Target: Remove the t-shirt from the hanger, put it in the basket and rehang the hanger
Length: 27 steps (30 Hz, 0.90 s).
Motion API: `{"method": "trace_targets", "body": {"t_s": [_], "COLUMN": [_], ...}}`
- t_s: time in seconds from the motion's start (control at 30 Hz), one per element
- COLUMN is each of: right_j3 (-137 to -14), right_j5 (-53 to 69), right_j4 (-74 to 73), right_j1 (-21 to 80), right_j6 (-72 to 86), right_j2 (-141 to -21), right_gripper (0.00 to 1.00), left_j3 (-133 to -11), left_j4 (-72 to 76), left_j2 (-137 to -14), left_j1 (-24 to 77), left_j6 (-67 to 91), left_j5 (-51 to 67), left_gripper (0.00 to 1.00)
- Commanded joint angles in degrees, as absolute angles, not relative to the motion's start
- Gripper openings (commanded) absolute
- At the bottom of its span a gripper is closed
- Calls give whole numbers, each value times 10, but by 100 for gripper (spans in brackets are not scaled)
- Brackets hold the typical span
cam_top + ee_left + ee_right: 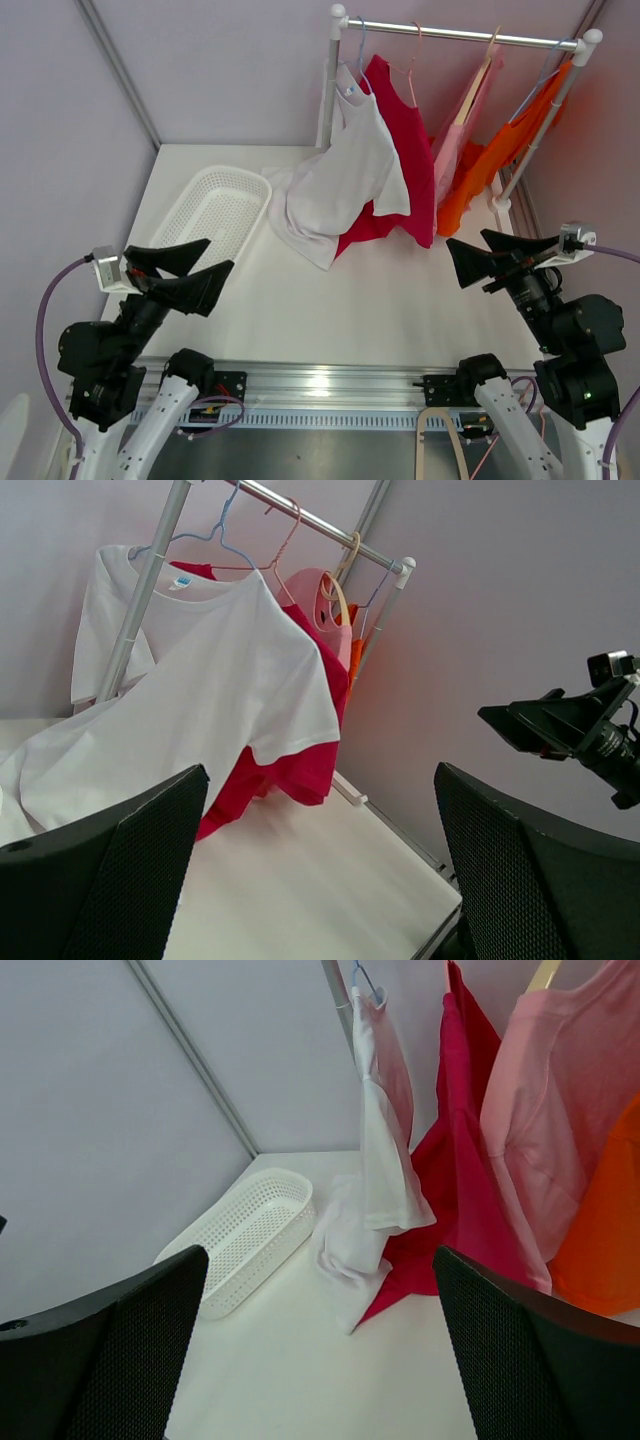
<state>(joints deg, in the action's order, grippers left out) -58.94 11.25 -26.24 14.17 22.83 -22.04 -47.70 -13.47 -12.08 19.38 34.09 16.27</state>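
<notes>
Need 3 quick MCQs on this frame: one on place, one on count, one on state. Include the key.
1. In the top view, where is the basket relative to the white t-shirt?
A. To its left, on the table
B. To its right
C. Hanging from the rack

2. How many garments hang on the rack?
A. Two
B. Four
C. Six

3. What state are the left fingers and right fingers in?
A. Both open, holding nothing
B. Left shut on the shirt
C. Both shut

Key:
1. A, since the basket lies flat on the table, left of the shirt's trailing hem.
2. B, since the white t-shirt, red top, pink top and orange top hang there.
3. A, since both wrist views show a wide gap between the fingers with no cloth in it.
</notes>
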Motion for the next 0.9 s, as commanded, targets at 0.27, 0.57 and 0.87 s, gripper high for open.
{"method": "trace_targets", "body": {"t_s": [0.27,0.57,0.87], "right_j3": [-743,-1366,-1438], "right_j5": [123,168,209], "right_j4": [-205,-365,-323], "right_j1": [144,144,155], "right_j6": [173,136,145], "right_j2": [-522,-1052,-1171], "right_gripper": [98,92,85], "left_j3": [-559,-639,-642], "left_j4": [-155,-176,-173], "left_j2": [-231,-378,-413], "left_j1": [196,196,196], "left_j6": [246,215,207], "left_j5": [170,155,150], "left_gripper": [100,99,99]}}
